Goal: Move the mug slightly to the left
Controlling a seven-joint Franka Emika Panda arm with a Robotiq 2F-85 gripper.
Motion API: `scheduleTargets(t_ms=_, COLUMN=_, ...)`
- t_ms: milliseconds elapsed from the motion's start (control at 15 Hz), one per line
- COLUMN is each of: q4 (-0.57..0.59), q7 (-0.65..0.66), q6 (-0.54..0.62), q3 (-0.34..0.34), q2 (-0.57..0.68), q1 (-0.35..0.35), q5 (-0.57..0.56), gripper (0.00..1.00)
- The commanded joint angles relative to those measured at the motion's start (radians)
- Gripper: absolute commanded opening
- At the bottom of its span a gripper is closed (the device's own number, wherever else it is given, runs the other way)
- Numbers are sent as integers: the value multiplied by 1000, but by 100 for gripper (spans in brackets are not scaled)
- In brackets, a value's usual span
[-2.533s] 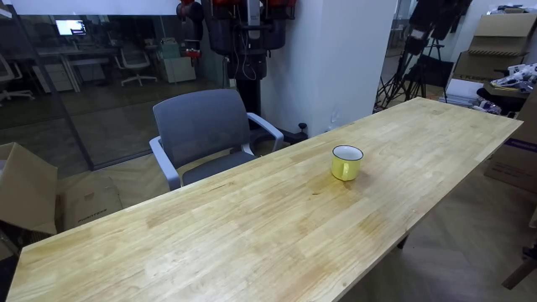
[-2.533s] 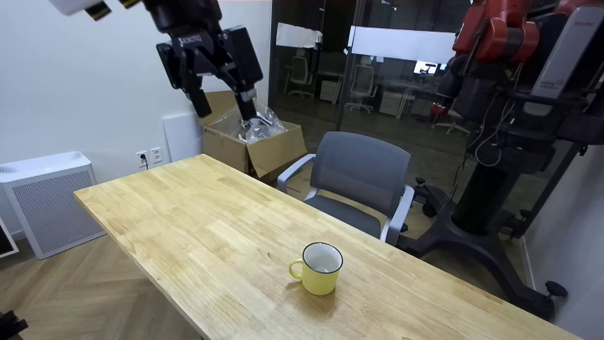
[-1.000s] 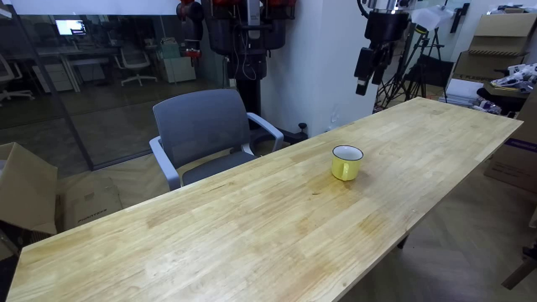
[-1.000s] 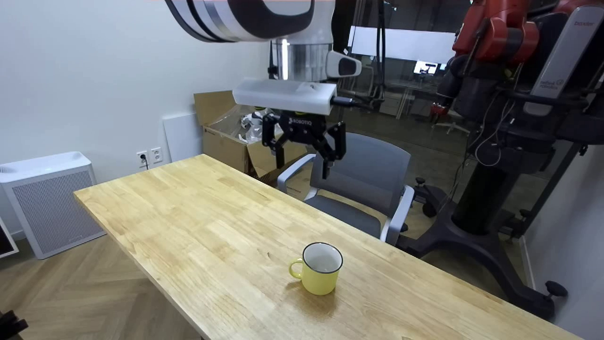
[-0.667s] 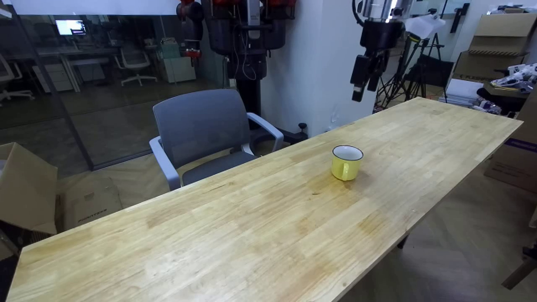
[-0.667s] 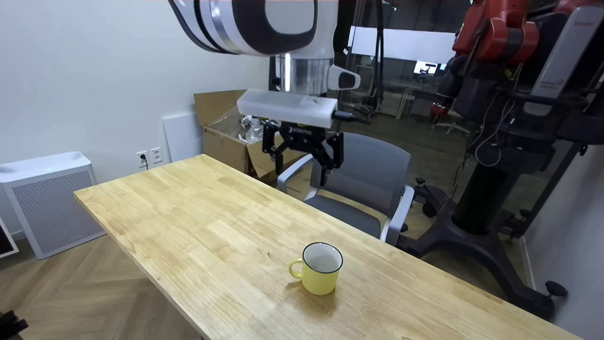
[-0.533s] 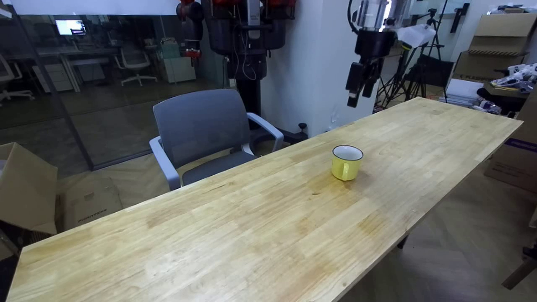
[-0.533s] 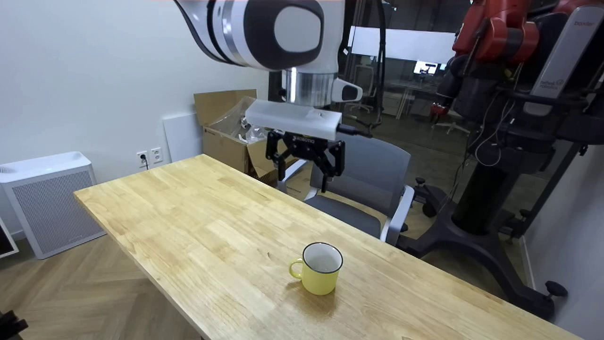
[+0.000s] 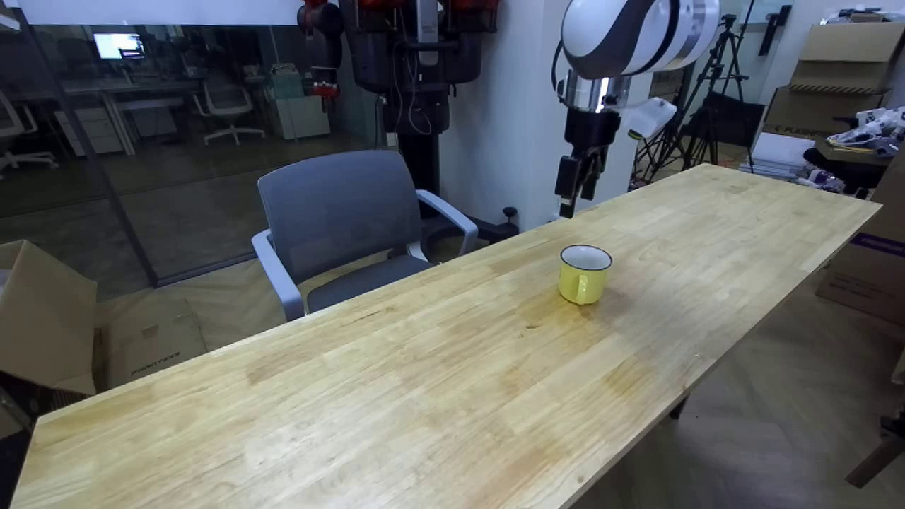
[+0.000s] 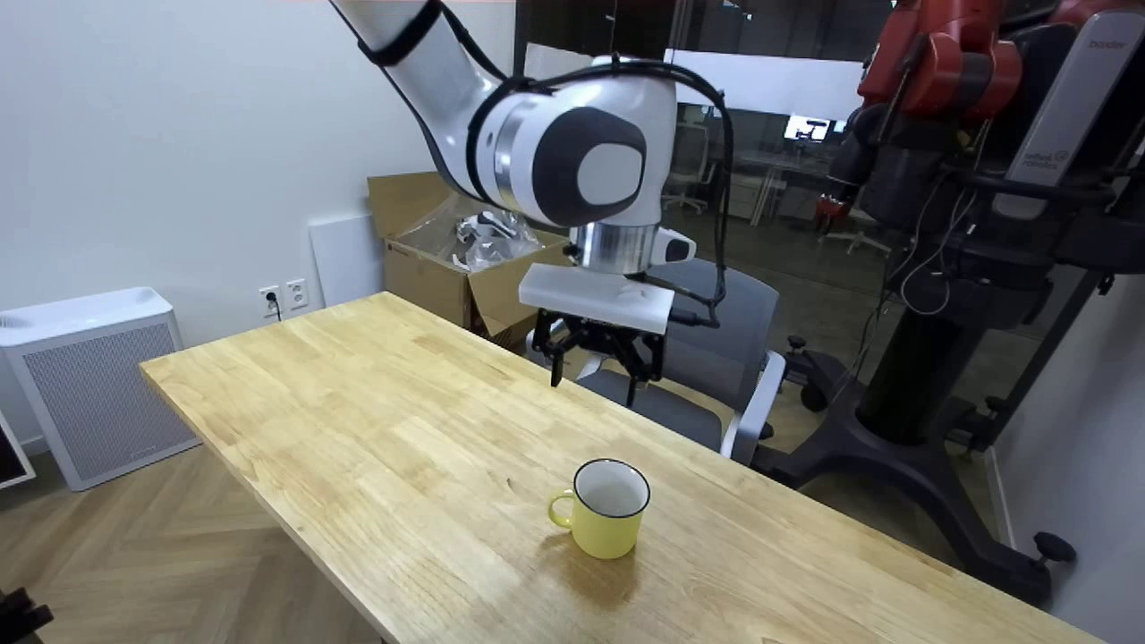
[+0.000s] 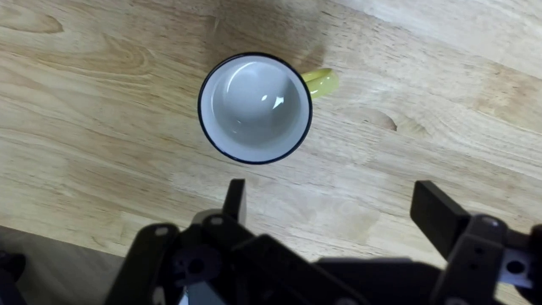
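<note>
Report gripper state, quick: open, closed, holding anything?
Gripper: open, holding nothing; the mug stands apart from it on the table.

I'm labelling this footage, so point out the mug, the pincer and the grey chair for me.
Mug [image 10: 608, 529]: in an exterior view, on its yellow outer wall.
Pincer [image 11: 329, 185]: in the wrist view, midway between its fingertips.
Grey chair [image 9: 343, 218]: in an exterior view, on its backrest.
</note>
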Motion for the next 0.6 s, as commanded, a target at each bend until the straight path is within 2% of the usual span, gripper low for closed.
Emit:
scheduleTargets(t_ms=0, q4=17, q7=12, q6=-2, q3=22, q2=17, q1=-20, q5=-20, gripper=100)
scheduleTargets(t_ms=267, q4=39, q7=-3, q6=-7, q3=29, q2=38, q1=-25, q5=-20, gripper=100)
scheduleTargets(t_ms=533, q4=3, q7=-7, q6=36, q3=39, q2=63, q1=-31, q5=-23, gripper=100)
